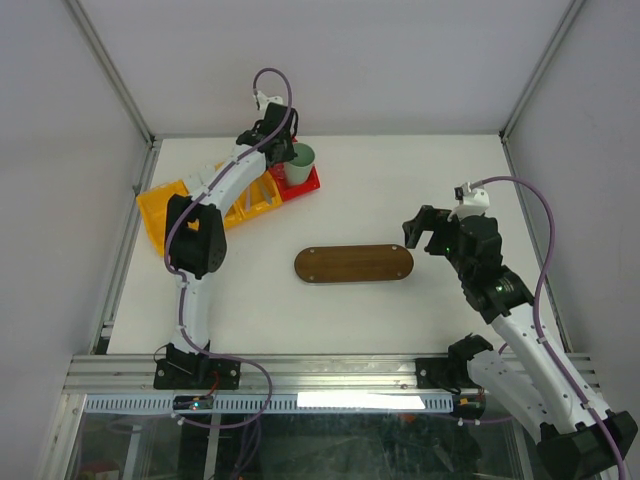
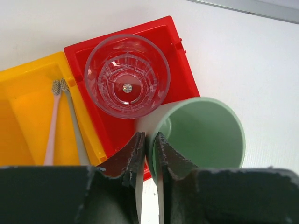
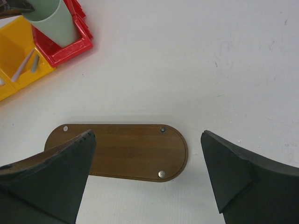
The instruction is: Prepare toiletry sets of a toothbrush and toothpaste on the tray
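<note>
Hovering above the table (image 1: 450,180) close to the right end of the tray (image 3: 135,151), the right gripper (image 3: 148,135) has its two fingers spread wide and holds nothing; in its own camera the tray lies below and between them, its rounded right end and pale studs in plain sight. The tray is a dark brown oval board lying flat near the middle of the table, long side running left to right, well apart from the bins at the far left. The left gripper (image 2: 149,140) is over there, its fingers drawn almost together with the rim of the green cup (image 2: 205,130) pinched between them, one finger outside the wall and one just inside. The cup's mouth faces that camera, and it sits at the near corner of the red bin (image 2: 177,79); whether it rests on the bin's floor or is raised off it cannot be told. Beside the cup, in the same red bin, stands a clear glass (image 2: 127,74), upright and seen straight down its mouth. Touching the red bin on its left is the yellow bin (image 2: 18,84), and in the compartment next to the red wall lie two toothbrushes (image 2: 51,126), one pinkish and one grey, side by side with their bristle heads close together.
</note>
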`<action>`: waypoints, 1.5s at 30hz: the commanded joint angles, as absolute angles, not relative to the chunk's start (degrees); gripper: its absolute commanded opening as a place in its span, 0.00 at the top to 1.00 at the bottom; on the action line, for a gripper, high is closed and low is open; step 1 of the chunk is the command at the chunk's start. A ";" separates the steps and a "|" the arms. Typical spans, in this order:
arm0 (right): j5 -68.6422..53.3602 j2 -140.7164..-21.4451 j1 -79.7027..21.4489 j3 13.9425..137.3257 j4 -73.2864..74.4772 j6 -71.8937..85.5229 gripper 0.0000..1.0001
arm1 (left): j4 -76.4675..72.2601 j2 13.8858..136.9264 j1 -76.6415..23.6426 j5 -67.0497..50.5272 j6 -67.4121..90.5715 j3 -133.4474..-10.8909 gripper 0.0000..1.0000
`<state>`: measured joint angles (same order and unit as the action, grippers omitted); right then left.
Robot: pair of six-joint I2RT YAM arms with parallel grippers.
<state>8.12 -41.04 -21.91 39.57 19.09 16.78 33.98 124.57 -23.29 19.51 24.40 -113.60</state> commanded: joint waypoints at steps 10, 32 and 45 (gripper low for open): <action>8.44 -39.64 -22.08 40.04 16.22 16.56 0.00 | 35.33 118.61 -24.60 19.88 24.23 -117.02 1.00; 12.18 -40.74 -22.08 54.76 34.24 17.61 0.00 | 47.36 104.98 -37.45 9.56 24.13 -110.16 1.00; 24.41 -33.00 -22.13 65.08 45.22 13.50 0.00 | 56.57 116.98 -53.93 11.43 25.12 -122.82 1.00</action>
<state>19.33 -34.79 -21.91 62.72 42.22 15.38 53.67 113.67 -51.29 10.35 24.38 -116.11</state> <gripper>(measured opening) 0.998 0.044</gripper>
